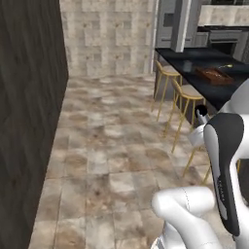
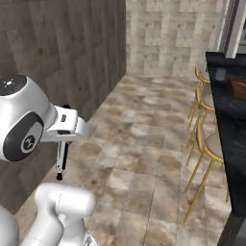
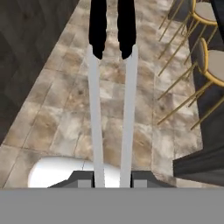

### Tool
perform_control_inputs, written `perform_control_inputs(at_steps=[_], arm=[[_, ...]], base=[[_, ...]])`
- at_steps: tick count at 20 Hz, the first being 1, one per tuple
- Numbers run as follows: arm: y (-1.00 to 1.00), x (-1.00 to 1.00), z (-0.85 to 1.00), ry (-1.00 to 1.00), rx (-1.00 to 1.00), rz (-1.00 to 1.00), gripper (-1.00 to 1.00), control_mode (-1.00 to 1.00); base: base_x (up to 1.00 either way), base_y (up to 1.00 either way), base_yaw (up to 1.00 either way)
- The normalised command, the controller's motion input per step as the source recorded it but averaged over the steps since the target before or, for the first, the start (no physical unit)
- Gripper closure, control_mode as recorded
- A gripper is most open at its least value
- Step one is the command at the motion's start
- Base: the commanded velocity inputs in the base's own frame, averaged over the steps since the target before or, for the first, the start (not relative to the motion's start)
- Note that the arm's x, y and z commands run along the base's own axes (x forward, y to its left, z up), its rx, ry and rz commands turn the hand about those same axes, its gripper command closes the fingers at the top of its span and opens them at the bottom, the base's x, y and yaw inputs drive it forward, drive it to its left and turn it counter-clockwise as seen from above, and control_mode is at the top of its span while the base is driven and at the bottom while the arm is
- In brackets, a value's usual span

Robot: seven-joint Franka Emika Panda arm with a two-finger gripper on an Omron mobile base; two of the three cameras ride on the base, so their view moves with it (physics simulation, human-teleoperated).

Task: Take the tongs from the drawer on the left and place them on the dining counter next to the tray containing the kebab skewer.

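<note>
A white robot arm holds the tongs (image 3: 112, 87) in its gripper (image 3: 113, 180), the two fingers closed narrowly on the pale silvery ends while the long silvery arms of the utensil, black only at their far ends, run straight out ahead of the hand, over bare tiled floor. In the right base view the same tongs (image 2: 61, 154) hang down from the hand, pointing at the floor, with a dark wood-grain wall close beside them. The dining counter (image 1: 194, 62), a black slab, lies well ahead of the gripper and off to its right, with the brown wooden tray (image 1: 214, 76) resting on it; a thin stick that may be the kebab skewer shows by the tray, too small to be sure. A row of gold-legged stools (image 1: 187, 95) stands along the near edge of that counter, between the hand and the tray. The main risk, as I judge it, is the long overhang: the tongs reach far past the fingers and are gripped only at one end, so a quick swing or a jolt from the driving base could let them pivot or slip out. The trailing ends could also clip the wall beside the hand, a stool back, or the counter's edge on the way in. At the counter, lowering too steeply could knock the tray or land the tongs half off the edge.
</note>
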Motion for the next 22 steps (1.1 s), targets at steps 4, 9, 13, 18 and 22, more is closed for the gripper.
perform_control_inputs(at_steps=[4, 9, 13, 18, 22], arm=[[0.0, 0.0, 0.0, 0.0, 0.0, 0.0, 1.0, 1.0], [0.0, 0.0, 0.0, 0.0, 0.0, 0.0, 1.0, 1.0], [0.0, 0.0, 0.0, 0.0, 0.0, 0.0, 1.0, 1.0], [0.0, 0.0, 0.0, 0.0, 0.0, 0.0, 1.0, 1.0], [0.0, 0.0, 0.0, 0.0, 0.0, 0.0, 1.0, 1.0]], base=[[1.0, 0.6, -0.48], [0.94, 0.63, -0.49], [0.75, 0.65, -0.5], [0.52, 0.55, -0.53], [0.28, 0.4, -0.56]])
